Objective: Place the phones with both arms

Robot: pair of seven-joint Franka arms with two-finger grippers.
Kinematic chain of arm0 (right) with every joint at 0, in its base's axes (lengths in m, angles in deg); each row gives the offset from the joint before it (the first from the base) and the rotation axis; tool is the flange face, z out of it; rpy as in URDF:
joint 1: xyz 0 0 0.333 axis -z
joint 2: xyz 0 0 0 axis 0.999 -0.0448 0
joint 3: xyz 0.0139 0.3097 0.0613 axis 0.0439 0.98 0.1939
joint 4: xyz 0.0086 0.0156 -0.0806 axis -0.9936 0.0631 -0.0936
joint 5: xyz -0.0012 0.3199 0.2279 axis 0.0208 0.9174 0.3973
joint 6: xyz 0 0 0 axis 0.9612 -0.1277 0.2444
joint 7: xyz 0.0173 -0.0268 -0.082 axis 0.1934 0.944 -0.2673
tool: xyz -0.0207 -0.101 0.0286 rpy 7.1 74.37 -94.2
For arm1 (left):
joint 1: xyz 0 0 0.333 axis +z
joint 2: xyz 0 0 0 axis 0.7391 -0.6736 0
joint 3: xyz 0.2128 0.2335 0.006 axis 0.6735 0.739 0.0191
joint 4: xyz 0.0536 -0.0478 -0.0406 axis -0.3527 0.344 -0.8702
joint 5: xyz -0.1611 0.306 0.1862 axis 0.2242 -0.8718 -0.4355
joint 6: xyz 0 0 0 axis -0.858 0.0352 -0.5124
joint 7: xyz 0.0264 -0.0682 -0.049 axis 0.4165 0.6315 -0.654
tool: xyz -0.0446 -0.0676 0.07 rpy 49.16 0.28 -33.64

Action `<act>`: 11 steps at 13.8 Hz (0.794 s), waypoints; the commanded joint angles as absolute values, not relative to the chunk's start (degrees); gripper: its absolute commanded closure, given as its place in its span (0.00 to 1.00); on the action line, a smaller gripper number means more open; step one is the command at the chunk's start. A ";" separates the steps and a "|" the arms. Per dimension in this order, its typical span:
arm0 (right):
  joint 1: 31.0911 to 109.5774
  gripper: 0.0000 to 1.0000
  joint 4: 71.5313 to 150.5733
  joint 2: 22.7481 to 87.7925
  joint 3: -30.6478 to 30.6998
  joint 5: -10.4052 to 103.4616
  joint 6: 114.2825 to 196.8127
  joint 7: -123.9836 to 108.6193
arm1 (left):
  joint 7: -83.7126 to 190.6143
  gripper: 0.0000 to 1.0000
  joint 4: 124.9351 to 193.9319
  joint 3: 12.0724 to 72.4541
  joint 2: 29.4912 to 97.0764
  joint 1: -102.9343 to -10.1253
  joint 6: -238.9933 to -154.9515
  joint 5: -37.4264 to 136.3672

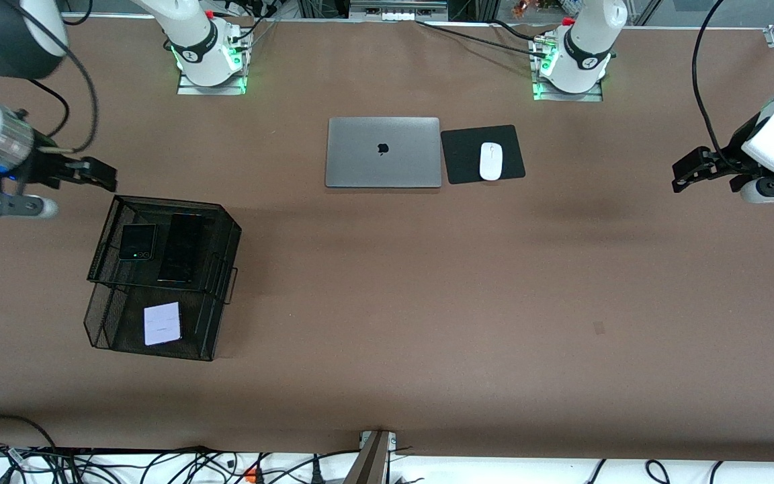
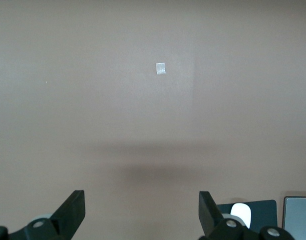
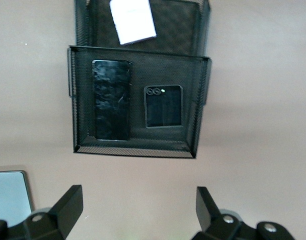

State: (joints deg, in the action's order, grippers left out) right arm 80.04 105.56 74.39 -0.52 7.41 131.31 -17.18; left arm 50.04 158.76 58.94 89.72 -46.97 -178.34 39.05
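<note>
**Three phones in a two-tier mesh rack, both pincers released**

The squarish black phone [image 1: 138, 242] with two lenses and the long black phone [image 1: 181, 247] lie side by side, flat, on the upper tier of a black wire-mesh rack [image 1: 222, 269]. The pale lavender phone [image 1: 162, 323] lies on the lower tier, nearer the front camera. The rack stands on the brown worktop [image 1: 427, 302] toward the right arm's end.

The right pincer [image 1: 95, 173] hangs above the worktop just beside the rack, fingers spread and holding nothing. The left pincer [image 1: 689, 168] hangs over bare worktop at the left arm's end, likewise spread and holding nothing.

Between the arm bases lie a closed grey laptop [image 1: 383, 152] and, beside it, a white mouse [image 1: 490, 161] on a black mouse pad [image 1: 461, 158].
</note>
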 commanded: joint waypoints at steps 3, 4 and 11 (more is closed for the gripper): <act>92.08 0.00 107.22 77.85 8.19 6.61 130.11 -14.39 | 49.28 0.00 158.33 59.27 89.96 -47.57 -177.63 38.02; 93.66 0.00 107.22 78.20 9.50 6.61 129.93 -12.90 | 49.29 0.00 158.33 59.27 89.96 -47.57 -177.63 38.02; 94.90 0.00 106.25 77.94 10.13 5.12 130.98 -8.93 | 49.46 0.00 158.07 59.27 89.96 -47.57 -177.63 38.02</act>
